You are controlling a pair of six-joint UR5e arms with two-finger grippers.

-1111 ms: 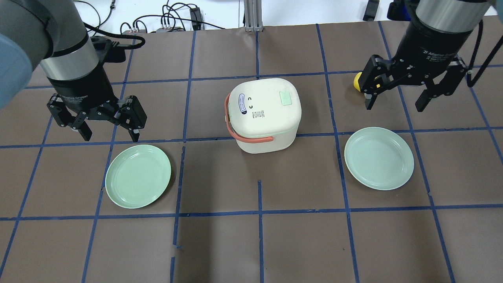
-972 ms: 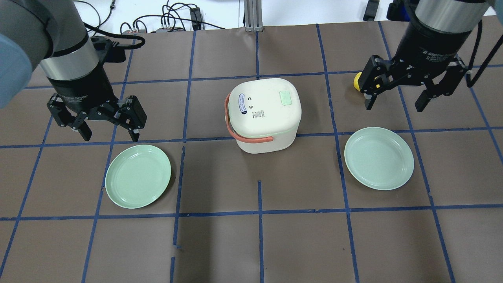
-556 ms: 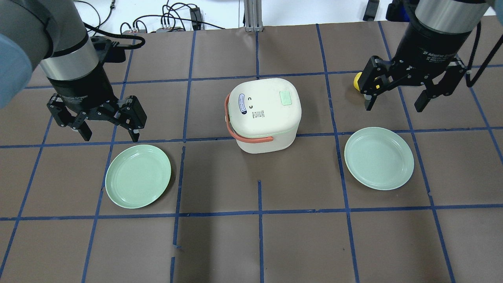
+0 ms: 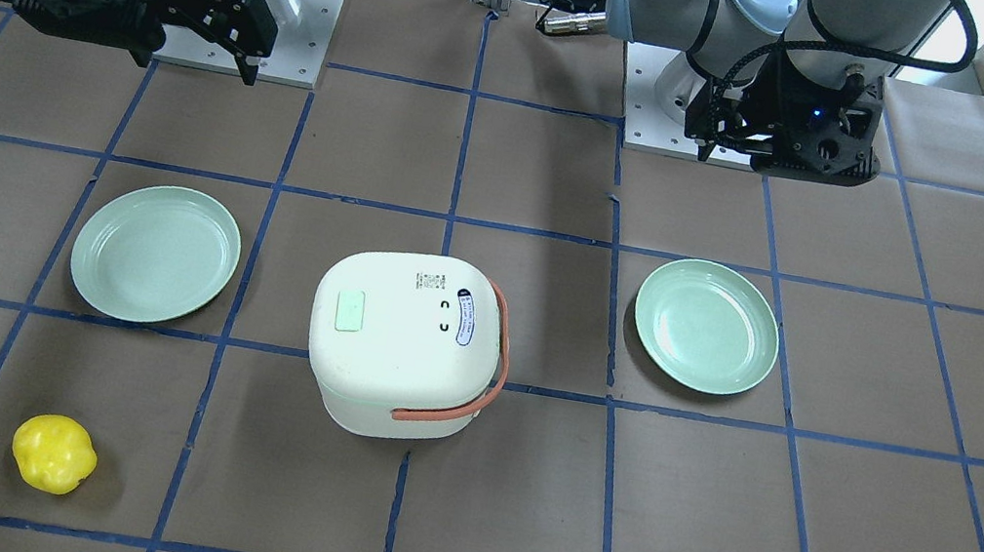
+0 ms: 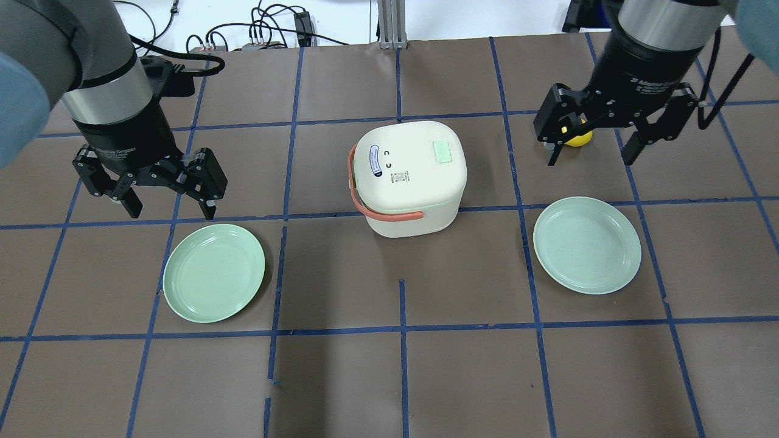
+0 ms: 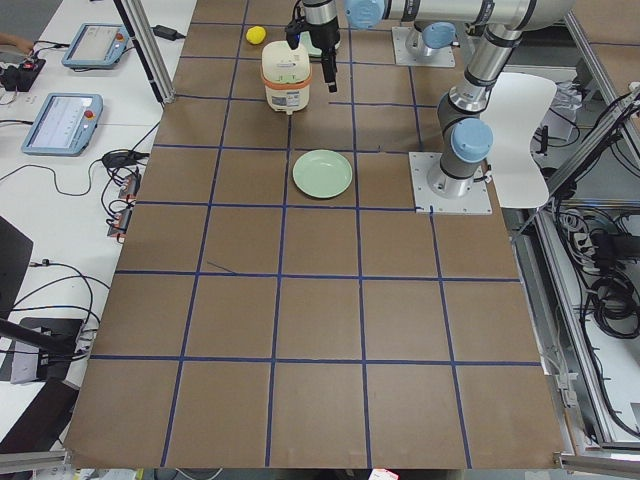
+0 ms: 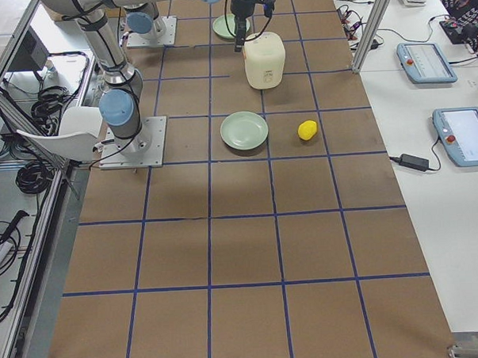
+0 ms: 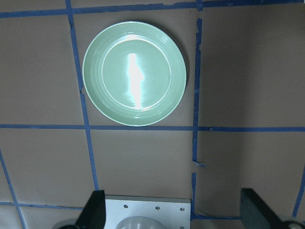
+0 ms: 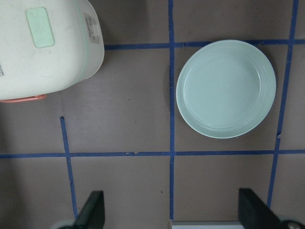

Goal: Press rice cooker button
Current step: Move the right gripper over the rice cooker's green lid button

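The cream rice cooker (image 5: 411, 176) with an orange handle stands at the table's middle. Its pale green button (image 5: 442, 151) sits on the lid's right part. The cooker's corner and button (image 9: 40, 20) also show at the right wrist view's top left. My right gripper (image 5: 590, 159) is open and empty, hovering to the right of the cooker, apart from it. My left gripper (image 5: 171, 212) is open and empty, far to the cooker's left. Its fingers (image 8: 95, 210) frame the bottom of the left wrist view.
A green plate (image 5: 214, 272) lies in front of the left gripper and another green plate (image 5: 587, 244) in front of the right gripper. A yellow fruit-like object (image 4: 53, 453) lies beyond the right plate, partly hidden in the overhead view. Blue tape lines cross the brown table cover.
My right gripper has moved left toward the cooker and a little farther back, now overlapping the yellow object in the overhead view. The left gripper, cooker and plates have not moved.
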